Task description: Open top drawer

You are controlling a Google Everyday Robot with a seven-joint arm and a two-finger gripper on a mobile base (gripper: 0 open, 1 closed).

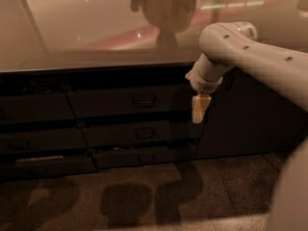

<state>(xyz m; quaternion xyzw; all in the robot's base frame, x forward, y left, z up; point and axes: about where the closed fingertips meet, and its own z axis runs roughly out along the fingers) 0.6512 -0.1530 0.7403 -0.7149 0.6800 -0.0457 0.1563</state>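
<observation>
One handle (143, 100) centres the top drawer (106, 103); the gripper (199, 110) (open or closed, cannot tell) hangs right of that handle: move left, hook, pull straight.

Layout of the cabinet front. A counter (96, 32) runs across the far side of the scene, with the top drawer (106, 102) directly beneath its edge at centre, its handle (143, 100) in the middle of the front. Two lower drawers (115, 134) are stacked under it. A second stack of drawers (33, 129) stands to the left, a side panel (245, 114) to the right. The arm (250, 57) enters from the right; its gripper (199, 110) hangs before the top drawer's right end, right of the handle. The floor (144, 196) lies nearest.
</observation>
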